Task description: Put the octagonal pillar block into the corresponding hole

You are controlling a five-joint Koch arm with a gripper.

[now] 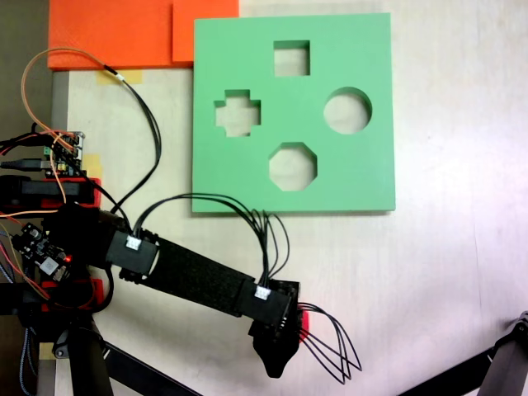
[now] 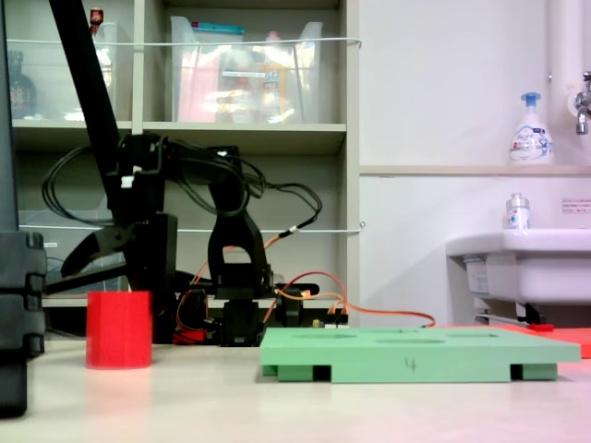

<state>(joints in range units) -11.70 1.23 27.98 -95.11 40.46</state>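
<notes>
Jaws of your gripper (image 2: 74, 265) stood apart, poised above the octagonal pillar block (image 2: 119, 329), which rested upright on the table (image 2: 305, 406), well apart from the green board (image 1: 293, 113). Light, soft foam likely; you should have gripped opposite flat sides.

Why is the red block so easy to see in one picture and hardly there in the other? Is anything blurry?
In the side fixed view, the octagonal pillar block stands sharp and evenly lit on the table, below the end effector. In the fixed view from above, the dark arm covers most of it, leaving a red sliver. The shelf bins look soft, and the green board casts a faint shadow.
</notes>
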